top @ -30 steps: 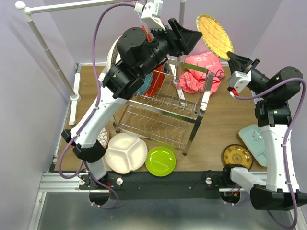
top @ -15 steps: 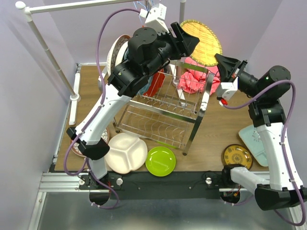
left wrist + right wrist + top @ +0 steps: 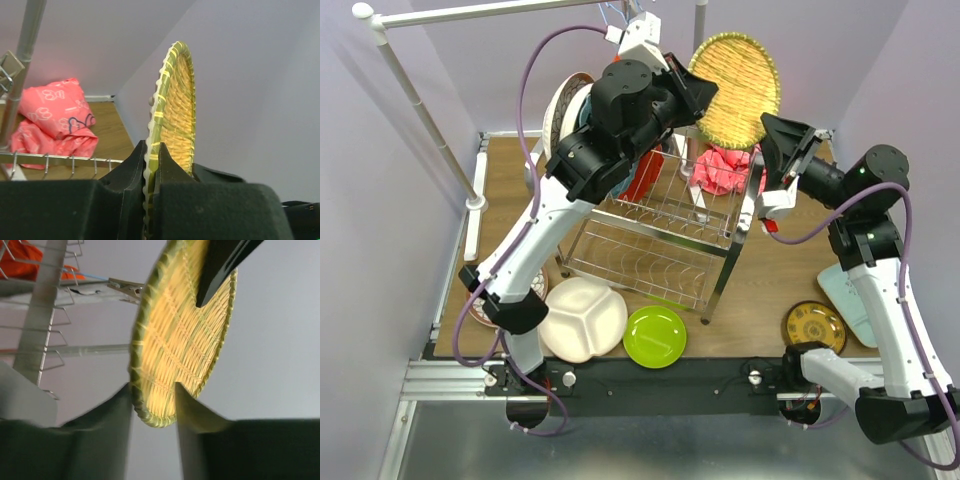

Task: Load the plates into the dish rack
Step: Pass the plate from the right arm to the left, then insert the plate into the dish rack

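Plates are sitting along the near edge of the tabletop [image 3: 770,270]: white divided plate [image 3: 582,318], lime green plate [image 3: 655,336], dark yellow-patterned plate [image 3: 814,326]. Behind them the dish rack [image 3: 665,235] is standing mid-tabletop, with an orange plate [image 3: 642,180] in it, mostly hidden behind the left arm. Above its far side, the woven yellow plate [image 3: 738,85] is hanging on edge between both arms. Left end effector [image 3: 151,155] is clamping its rim tight. Right end effector [image 3: 154,395] is looking loosened, fingers apart either side of the rim. Guessing it's light, stiff-ish, grippy weave, so a rim pinch is working fine. Room's looking tight though, with the white clothes rail [image 3: 490,12] overhead, the wall behind and rack wires below.
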You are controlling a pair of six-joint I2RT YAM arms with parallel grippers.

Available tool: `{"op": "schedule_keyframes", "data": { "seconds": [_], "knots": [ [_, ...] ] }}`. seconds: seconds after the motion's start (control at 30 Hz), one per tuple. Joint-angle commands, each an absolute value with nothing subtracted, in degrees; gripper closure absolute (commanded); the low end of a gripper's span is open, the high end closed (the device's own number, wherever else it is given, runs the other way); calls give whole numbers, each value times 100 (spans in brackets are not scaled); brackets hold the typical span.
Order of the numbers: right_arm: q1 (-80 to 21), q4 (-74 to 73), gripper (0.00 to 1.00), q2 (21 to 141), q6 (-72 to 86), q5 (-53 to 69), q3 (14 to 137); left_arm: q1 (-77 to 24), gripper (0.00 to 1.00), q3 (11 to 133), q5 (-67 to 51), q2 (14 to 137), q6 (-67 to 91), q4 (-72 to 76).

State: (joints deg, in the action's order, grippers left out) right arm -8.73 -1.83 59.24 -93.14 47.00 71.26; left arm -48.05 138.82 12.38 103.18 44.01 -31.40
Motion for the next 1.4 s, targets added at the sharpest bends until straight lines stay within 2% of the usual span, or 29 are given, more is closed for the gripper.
{"op": "schedule_keyframes", "data": {
  "seconds": [0.0, 0.07, 0.1, 0.2, 0.3, 0.53, 0.73, 0.87, 0.93, 1.2, 1.37],
  "knots": [
    [-896, -88, 37, 5687, -8773, 4861, 6996, -4764, 100, 13518, 1283, 9731, 3683, -2481],
    [-896, 139, 27, 5625, -8623, 4773, 6900, -4746, 100, 13386, 1371, 9598, 3482, -2303],
    [-888, 210, 19, 5564, -8431, 4738, 6865, -4729, 100, 13377, 1467, 9502, 3385, -2181],
    [-888, 448, 9, 5441, -8070, 4562, 6724, -4693, 100, 13386, 1660, 9344, 3051, -2014],
    [-896, 536, 5, 5353, -7771, 4325, 6645, -4623, 100, 13394, 1801, 9203, 2709, -1916],
    [-896, 589, 3, 5273, -6700, 3333, 6705, -4465, 100, 13263, 1819, 8790, 1883, -1749],
    [-896, 580, 0, 5853, -3891, 1374, 7522, -4447, 100, 13271, 1898, 8438, 959, -2232],
    [-888, 545, 0, 6239, -2727, -249, 7891, -4456, 100, 13228, 2048, 8244, 546, -2724],
    [-870, 501, 0, 6424, -2201, -657, 7945, -4447, 100, 13096, 2118, 8130, 475, -2970],
    [-528, 35, 0, 6697, -774, -914, 7980, -4500, 100, 12446, 2206, 7892, 211, -3444],
    [-282, -219, 0, 6847, -299, -923, 8059, -4544, 100, 12594, 2241, 8033, 71, -3831]
  ]
}}
